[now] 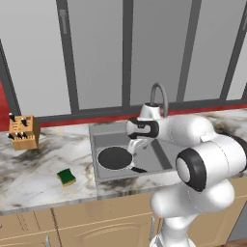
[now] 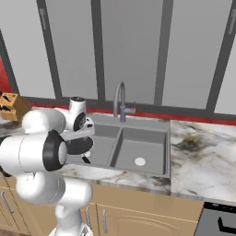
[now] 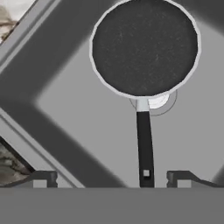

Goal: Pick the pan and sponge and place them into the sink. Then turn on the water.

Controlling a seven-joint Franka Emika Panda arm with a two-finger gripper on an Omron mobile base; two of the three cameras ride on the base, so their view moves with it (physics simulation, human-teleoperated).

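Hovering over the sink (image 1: 161,166), the gripper (image 3: 111,178) has its two fingertips spread wide, one at each side of the handle end of the pan (image 3: 144,47), and they grip nothing. The pan lies flat on the floor of the sink's left basin, and in the hand view it partly covers the pale drain (image 3: 156,101) of that basin. So I judge the pan is already placed, and the step in hand is to lift the hand clear and go for the sponge (image 1: 66,177).

The sponge rests on the marble counter (image 1: 34,169), to the left of the sink and well apart from its rim, with the green side up. A knife block (image 1: 23,132) stands further left of the sink, near the wall.

To do this step well, the hand should rise straight up from the sink first, so that the fingers do not catch the handle and drag the pan. After that it can swing left over the sink's rim and come down on the sponge from above.

The long axis of the pan runs from the round bowl along the black handle. In the left base view the handle points toward the front right corner of that basin, and the bowl sits toward the sink's left wall. The faucet (image 2: 119,99) stands behind the sink, and no water shows at its spout.
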